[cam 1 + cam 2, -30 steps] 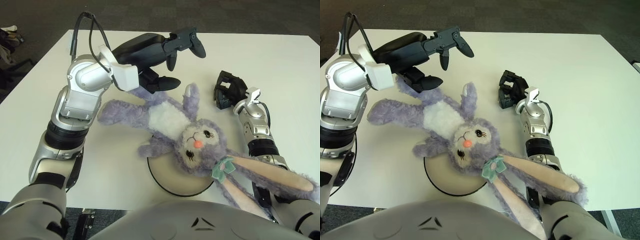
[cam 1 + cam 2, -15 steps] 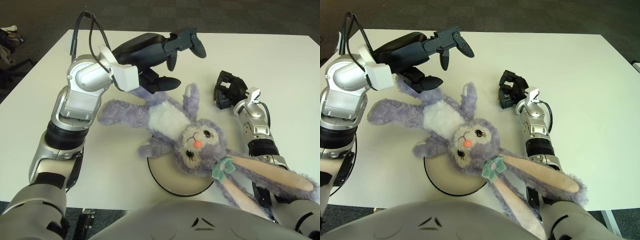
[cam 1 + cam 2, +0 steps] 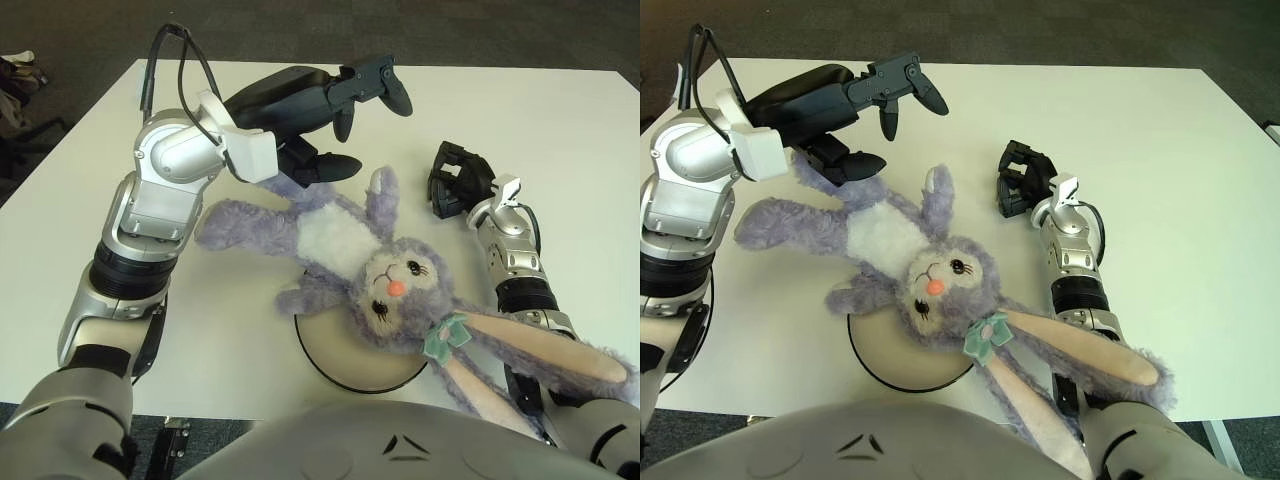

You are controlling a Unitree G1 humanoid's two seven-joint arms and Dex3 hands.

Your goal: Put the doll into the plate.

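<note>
White counter (image 3: 560, 130) fills most of the view, with dark carpet beyond its far edge at twelve o'clock. A purple plush rabbit doll (image 3: 345, 250) lies on its back across the middle, its head and one arm over the far rim of a round cream plate (image 3: 345, 365) with a dark edge, which sits near the counter's six o'clock edge. The body and legs stretch off the plate toward ten o'clock; the long pink-lined ears trail toward four o'clock over the right forearm. The left robot hand (image 3: 335, 110) hovers above the doll's feet at about eleven o'clock, fingers spread and gripping nothing. The right robot hand (image 3: 458, 180) shows at two o'clock of the doll's head, just beside its raised paw, fingers curled and holding nothing.
</note>
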